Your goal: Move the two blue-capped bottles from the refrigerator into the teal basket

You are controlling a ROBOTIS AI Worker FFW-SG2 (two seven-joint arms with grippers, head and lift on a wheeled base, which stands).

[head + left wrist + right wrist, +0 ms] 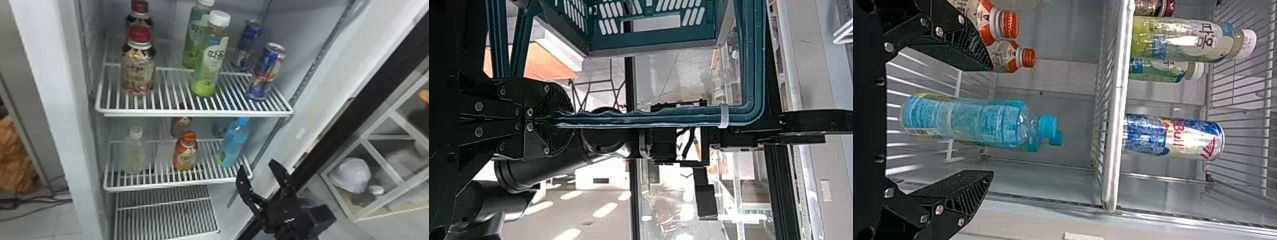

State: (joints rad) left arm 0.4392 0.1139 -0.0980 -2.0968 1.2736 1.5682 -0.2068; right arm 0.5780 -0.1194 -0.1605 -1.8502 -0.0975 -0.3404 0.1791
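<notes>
The step in hand is, I judge, to take the front blue-capped bottle [235,143], which stands upright on the middle shelf [178,185], near its right front corner. The right end effector [259,166] is open and empty, just outside the shelf, with its two fingers spread apart. It should go in level, with one finger on each side of the bottle, and close around the body, not the cap. The plastic may give a little, so a firm but moderate grip seems best. The finger on the inner side needs care near the orange-capped bottle [186,156], and the other one near the refrigerator's side wall [263,132]. The lift should be small, because the upper shelf [194,113] is close above the cap; then the bottle can come straight out. Meanwhile, the left end effector [556,119] is closed on the handle [654,119] of the teal basket [654,49], and it should hold it steady.

The rear blue-capped bottle [1057,139] is mostly hidden behind the front one; I cannot tell how wide the space between them is, or whether they touch. The basket is cut off by the edge of the left wrist view, so I cannot tell what is inside.
</notes>
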